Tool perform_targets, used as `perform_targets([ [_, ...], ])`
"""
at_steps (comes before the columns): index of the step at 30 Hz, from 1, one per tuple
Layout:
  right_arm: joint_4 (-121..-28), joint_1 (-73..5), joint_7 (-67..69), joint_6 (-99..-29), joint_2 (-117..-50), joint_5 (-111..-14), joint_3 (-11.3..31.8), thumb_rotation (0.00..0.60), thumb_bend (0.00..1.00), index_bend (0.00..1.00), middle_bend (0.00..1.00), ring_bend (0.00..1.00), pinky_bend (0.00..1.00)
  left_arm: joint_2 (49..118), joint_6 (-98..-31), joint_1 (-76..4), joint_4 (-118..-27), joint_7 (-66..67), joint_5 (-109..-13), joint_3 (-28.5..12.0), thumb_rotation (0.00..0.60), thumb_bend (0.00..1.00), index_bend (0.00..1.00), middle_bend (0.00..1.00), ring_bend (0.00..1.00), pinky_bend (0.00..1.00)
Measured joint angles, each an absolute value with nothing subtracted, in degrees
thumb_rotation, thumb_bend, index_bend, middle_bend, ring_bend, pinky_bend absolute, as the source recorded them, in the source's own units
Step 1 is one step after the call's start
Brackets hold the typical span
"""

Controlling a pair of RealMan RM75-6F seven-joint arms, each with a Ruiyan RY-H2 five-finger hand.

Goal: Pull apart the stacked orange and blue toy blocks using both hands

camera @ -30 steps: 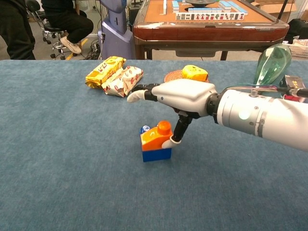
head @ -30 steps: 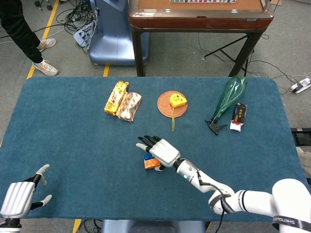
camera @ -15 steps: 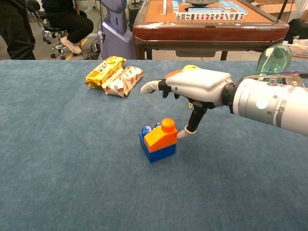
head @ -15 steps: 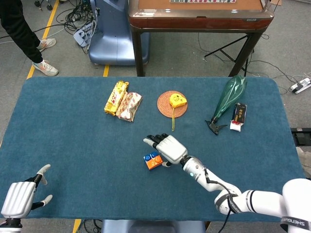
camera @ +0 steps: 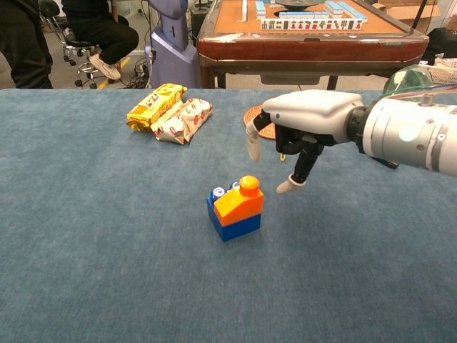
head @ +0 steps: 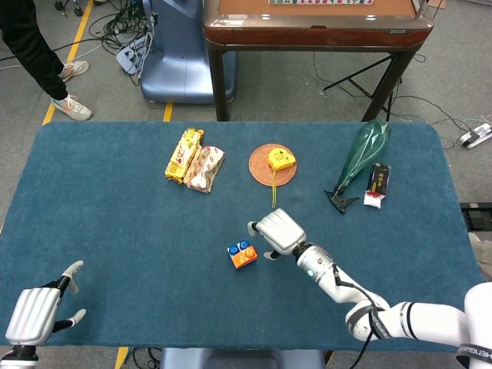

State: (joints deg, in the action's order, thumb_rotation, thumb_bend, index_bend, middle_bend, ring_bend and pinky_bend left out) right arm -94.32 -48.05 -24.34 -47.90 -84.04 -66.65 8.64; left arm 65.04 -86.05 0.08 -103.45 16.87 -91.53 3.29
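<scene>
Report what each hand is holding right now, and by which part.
Nothing is held. The right hand hangs beside the stacked blocks, fingers clear of them. The left hand is far off, fingers apart.

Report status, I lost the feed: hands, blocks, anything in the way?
Right hand open, above and right of the stacked blocks, not touching. Left hand open at the near table edge. Blocks unseparated. Nothing in the way.

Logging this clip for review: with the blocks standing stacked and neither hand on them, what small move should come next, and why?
Probably bring the right hand back down and left to close on the orange block. It hovers apart from the stack, fingers curled downward, holding nothing. The orange block sits on the blue block, unseparated, and the left hand waits far off at the table's near left corner.
</scene>
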Motion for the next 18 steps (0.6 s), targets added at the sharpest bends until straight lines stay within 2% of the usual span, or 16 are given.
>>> perform_targets([
  [8, -97.27, -50.02, -27.29, -46.07, -82.15, -60.27, 8.66, 0.6, 0.0, 0.46, 1.0, 1.0, 1.0, 65.05, -85.95, 0.02, -103.59, 17.03, -91.56, 3.34, 0.6, 0.15, 0.18, 0.47, 0.59, 0.79],
  [18, -96.94, -52.54, -29.26, -46.1, -84.27, -56.93, 7.92, 0.6, 0.0, 0.46, 1.0, 1.0, 1.0, 64.9, -85.57, 0.02, -103.31, 17.1, -91.24, 3.57, 0.6, 0.15, 0.18, 0.47, 0.59, 0.79],
])
